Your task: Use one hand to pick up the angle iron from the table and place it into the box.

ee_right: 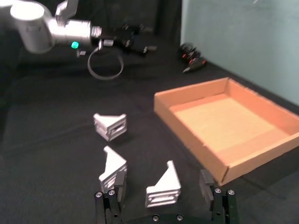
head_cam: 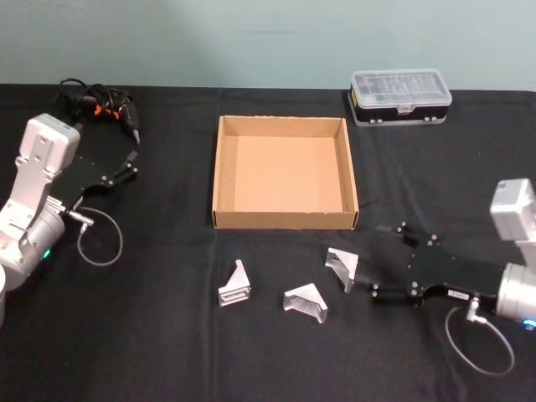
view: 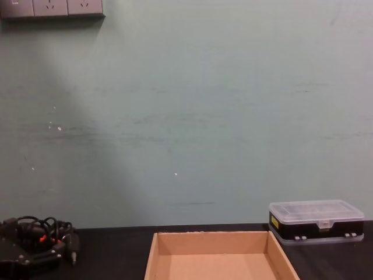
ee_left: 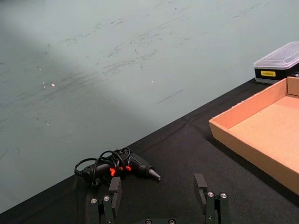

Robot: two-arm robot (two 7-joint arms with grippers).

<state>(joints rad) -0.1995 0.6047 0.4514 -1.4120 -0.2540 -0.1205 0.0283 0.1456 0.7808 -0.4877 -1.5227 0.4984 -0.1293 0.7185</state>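
Observation:
Three silver angle irons lie on the black table [head_cam: 167, 352] in front of the tan box [head_cam: 218, 176]: one at the left [head_cam: 235, 285], one in the middle [head_cam: 306, 303], one at the right [head_cam: 342, 266]. My right gripper [head_cam: 371, 275] is low over the table, open, its tips right at the right-hand angle iron. In the right wrist view that angle iron [ee_right: 163, 191] stands between the spread fingers [ee_right: 205, 182], untouched. The box [ee_right: 196, 135] is empty. My left gripper [head_cam: 134, 157] is parked open at the far left.
A clear-lidded plastic case [head_cam: 400, 96] stands behind the box at the back right. A black tool with tangled cables [head_cam: 96, 100] lies at the back left, near the left gripper [ee_left: 158, 184]. Cable loops hang from both wrists.

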